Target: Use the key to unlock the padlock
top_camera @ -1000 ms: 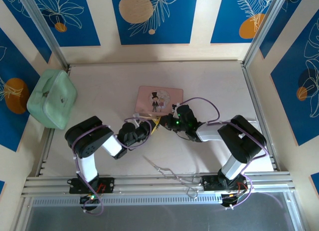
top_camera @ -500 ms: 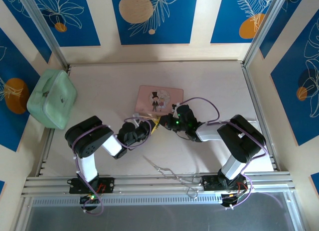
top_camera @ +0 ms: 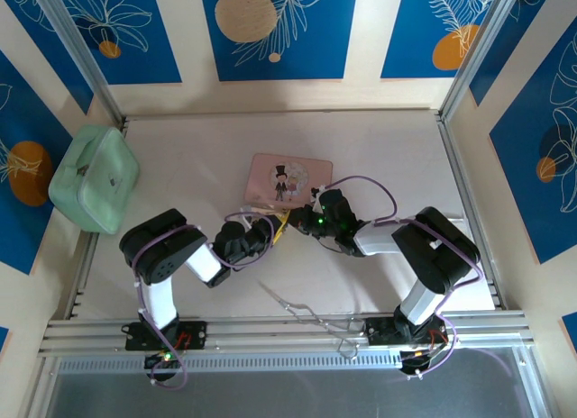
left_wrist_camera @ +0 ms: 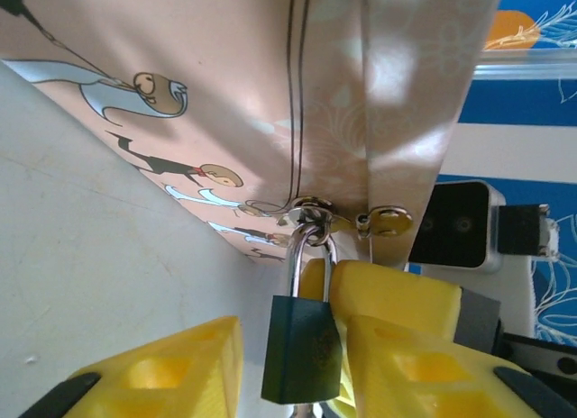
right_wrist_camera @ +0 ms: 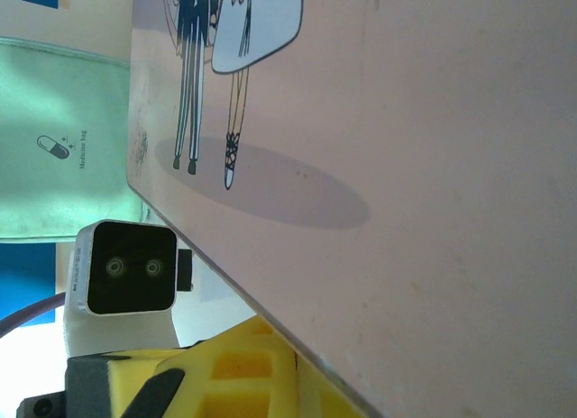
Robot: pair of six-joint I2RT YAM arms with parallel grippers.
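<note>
Step in hand: lining up on the lock; key already in, as far as I can judge.

Padlock [left_wrist_camera: 302, 350] hangs by its silvery shackle [left_wrist_camera: 311, 247] from the hasp [left_wrist_camera: 311, 206] on the near edge of the pink tin [top_camera: 288, 179]. The tin lies flat at mid counter [top_camera: 388, 148]. Lock body is dark blue, with its lower end toward the left wrist camera.

Left pincer [left_wrist_camera: 296, 337]: released, one yellow finger on each side of the lock body. A gap shows on one side. The other finger is just beside the body or touching it; I cannot tell which. Not a firm hold.

Right pincer [top_camera: 305, 222]: nose to nose with the left one at the tin's near edge. In the left wrist view one of its yellow fingers sits just behind the lock. Clenched.

Key: in the lock's lower end, mostly hidden.

Next move (judgement):
- The left pincer needs to close on the lock body to stop it swinging on the hasp, leaving the lower end clear.
- The key, already in the keyway, must then be turned.
- There is little room between the two pincers, so expect fine, slow alignment.
</note>
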